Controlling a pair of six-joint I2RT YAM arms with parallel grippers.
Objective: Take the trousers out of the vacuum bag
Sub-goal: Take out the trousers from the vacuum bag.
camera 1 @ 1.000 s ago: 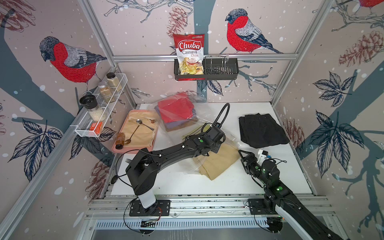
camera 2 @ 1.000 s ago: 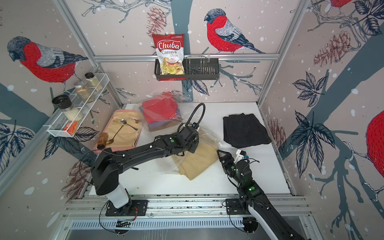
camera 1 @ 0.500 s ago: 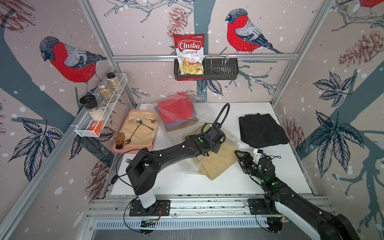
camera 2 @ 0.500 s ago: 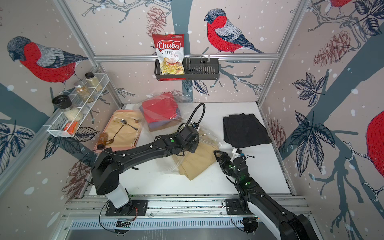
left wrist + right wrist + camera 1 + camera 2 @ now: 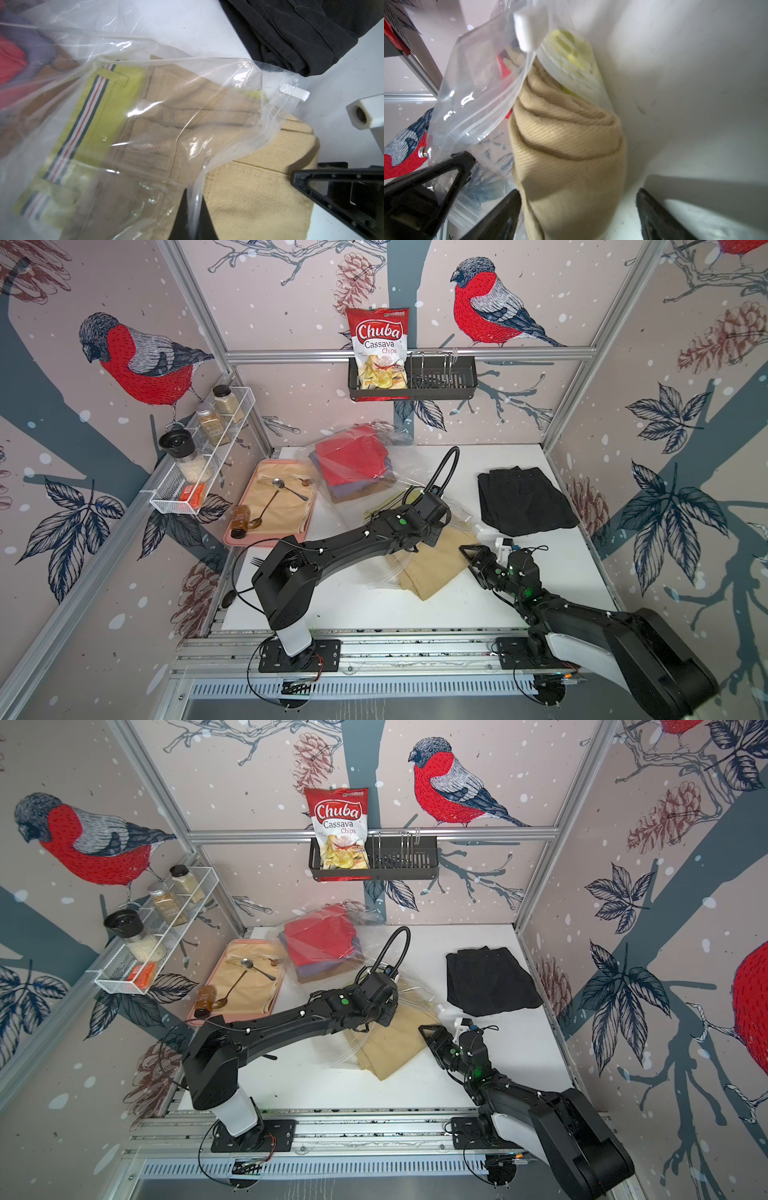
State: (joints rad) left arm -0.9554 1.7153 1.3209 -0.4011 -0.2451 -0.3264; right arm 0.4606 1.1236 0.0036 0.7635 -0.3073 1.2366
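**Tan trousers** (image 5: 566, 145), half out of the mouth of the clear bag (image 5: 473, 93), lie between the wide-spread jaws of the right claw (image 5: 577, 192), not yet gripped. The left claw (image 5: 192, 216), just beside, is pinched shut on the bag's plastic. The right claw should close on the whole folded thickness, clear of plastic, then draw straight away from the mouth while the left claw anchors the bag. Black trousers (image 5: 523, 502) lie free beyond the right claw.
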